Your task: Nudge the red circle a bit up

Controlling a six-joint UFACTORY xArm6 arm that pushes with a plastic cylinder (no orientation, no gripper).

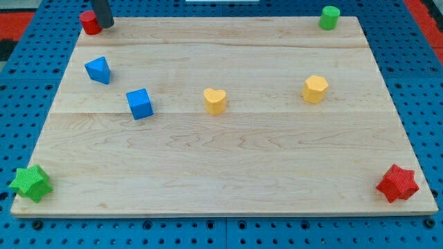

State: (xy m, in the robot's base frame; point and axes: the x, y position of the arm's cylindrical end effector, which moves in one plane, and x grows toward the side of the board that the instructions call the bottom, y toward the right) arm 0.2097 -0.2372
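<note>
From where I stand, the one camera looks down across a pale wooden board [228, 149] that sits on a blue pegged surface [415, 83]. The red circle [88, 22], a short red cylinder, is already at the far top-left corner of the board, right on its edge. The dark rod comes down from the view's top, and my tip [105, 25] sits just to the right of the red circle, seemingly touching its side or very nearly so; I cannot tell for certain whether there is a sliver of gap. There is no hand on this arm to be open or closed, only the plain rod, and it grips nothing. The other blocks are well away from this corner: a blue triangle-like block [98, 70] below it, a blue cube [140, 104] further down and to the right, a yellow heart [215, 101] near the middle, a yellow hexagon-like block [315, 89] to the right, a green cylinder [329, 17] in the top-right corner, a green star [31, 182] bottom-left and a red star [397, 183] bottom-right. As to progress, I would judge the nudge is either nearly done or has little room left, since the red circle is at the board's top edge. The tip is beside it, not below it, so pushing it further up would seem to need the tip brought round underneath first.
</note>
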